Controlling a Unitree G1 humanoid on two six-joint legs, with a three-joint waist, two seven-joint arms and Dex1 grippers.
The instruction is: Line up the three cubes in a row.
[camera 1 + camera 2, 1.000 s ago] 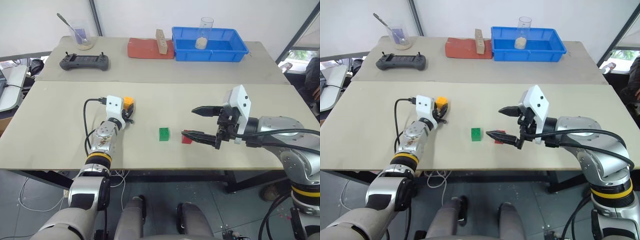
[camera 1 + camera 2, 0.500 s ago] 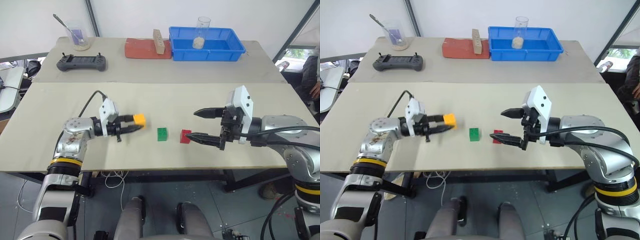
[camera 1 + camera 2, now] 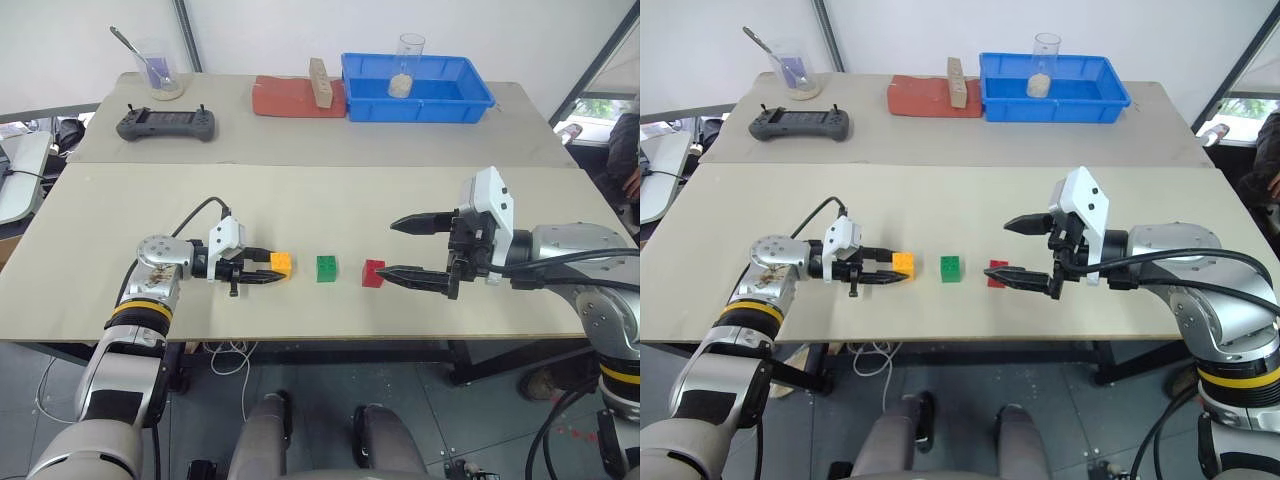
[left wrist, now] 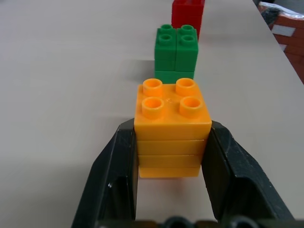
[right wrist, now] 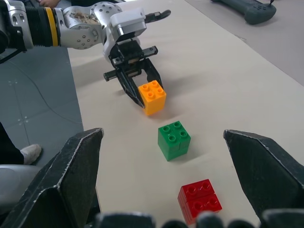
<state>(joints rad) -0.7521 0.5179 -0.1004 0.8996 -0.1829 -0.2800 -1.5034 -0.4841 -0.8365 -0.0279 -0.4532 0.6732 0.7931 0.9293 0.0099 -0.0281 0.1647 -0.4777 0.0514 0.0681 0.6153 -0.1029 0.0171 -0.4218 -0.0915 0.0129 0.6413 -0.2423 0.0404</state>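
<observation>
Matte beige table (image 3: 330,200): left gripper (image 3: 272,272) clamps studded orange-yellow cube (image 3: 281,263); right gripper (image 3: 405,248) gapes.

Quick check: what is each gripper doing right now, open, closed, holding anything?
Left gripper: shut on the orange-yellow cube.
Right gripper: open, holding nothing.

Orange-yellow cube (image 3: 282,262), green cube (image 3: 327,268), red cube (image 3: 374,273) aligned
</observation>
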